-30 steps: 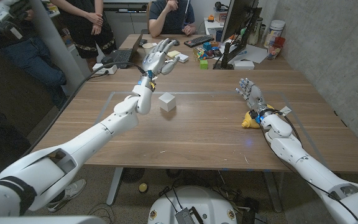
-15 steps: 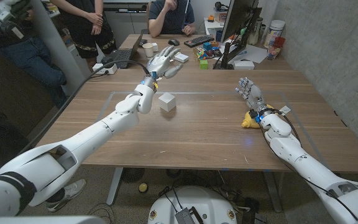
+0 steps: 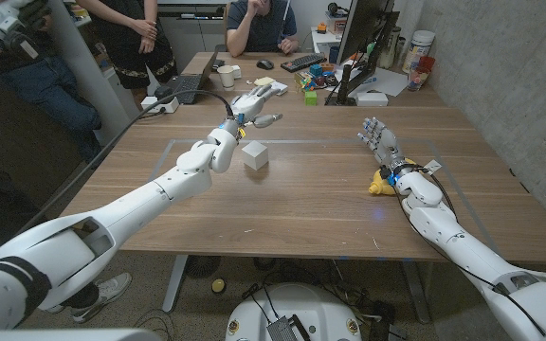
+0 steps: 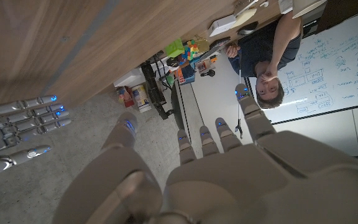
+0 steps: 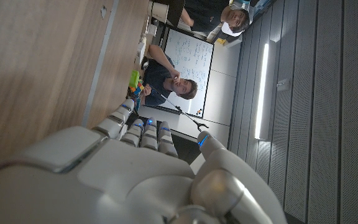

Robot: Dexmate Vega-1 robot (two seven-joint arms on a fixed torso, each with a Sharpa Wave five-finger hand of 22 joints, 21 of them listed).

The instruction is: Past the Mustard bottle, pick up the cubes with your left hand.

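A white cube (image 3: 256, 155) sits on the wooden table (image 3: 301, 213), left of centre. My left hand (image 3: 252, 106) hovers just beyond the cube, above the table, fingers spread and holding nothing; the left wrist view shows its palm (image 4: 229, 168) with the fingers apart. A yellow mustard bottle (image 3: 380, 182) lies on the table's right side, partly hidden by my right wrist. Just past the bottle my right hand (image 3: 379, 142) is held with its fingers level and apart, empty. It also shows in the left wrist view (image 4: 18, 121) and in its own wrist view (image 5: 135, 174).
A second table behind carries a laptop (image 3: 183, 85), a cup (image 3: 226, 72), coloured blocks (image 3: 311, 93), a keyboard (image 3: 303, 62) and a monitor (image 3: 363, 38). People sit and stand behind it and at the left edge. A cable (image 3: 173, 97) runs over the far left corner.
My left hand has sunk lower just beyond the cube, its fingers tipping forward. The cube, the bottle and my right hand have stayed put.
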